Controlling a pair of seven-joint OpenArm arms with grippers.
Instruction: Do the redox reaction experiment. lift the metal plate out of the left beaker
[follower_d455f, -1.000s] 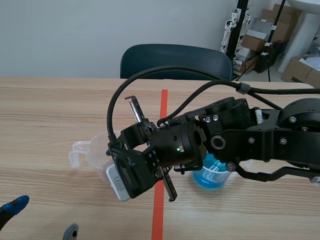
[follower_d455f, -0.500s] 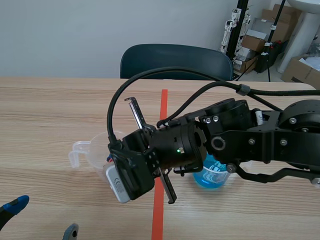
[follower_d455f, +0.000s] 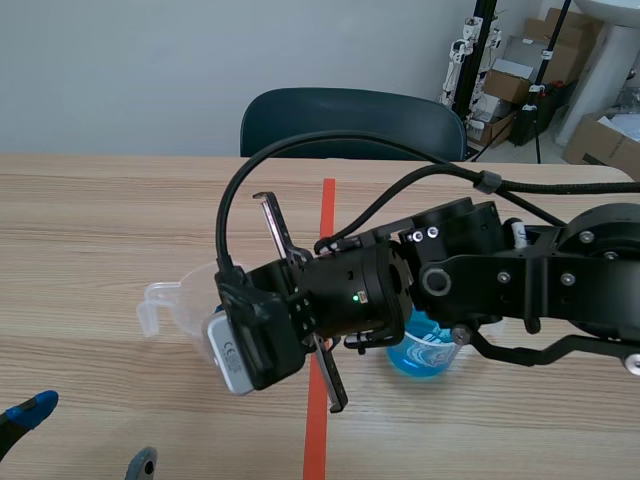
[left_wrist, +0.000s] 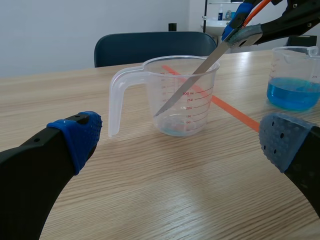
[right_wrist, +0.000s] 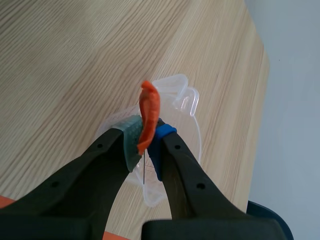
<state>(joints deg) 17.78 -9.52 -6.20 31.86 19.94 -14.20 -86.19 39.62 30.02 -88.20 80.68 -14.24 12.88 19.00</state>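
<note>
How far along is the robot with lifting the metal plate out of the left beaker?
Done: the right gripper is shut on the metal plate at its orange top end. In hand: the plate leans in the left beaker, its lower end near the bottom. Left: raising it clear of the rim. The left gripper is open.

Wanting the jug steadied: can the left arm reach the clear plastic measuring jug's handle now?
Probably yes: the open left gripper faces the handle of the clear plastic measuring jug, only bare wooden table between.
</note>
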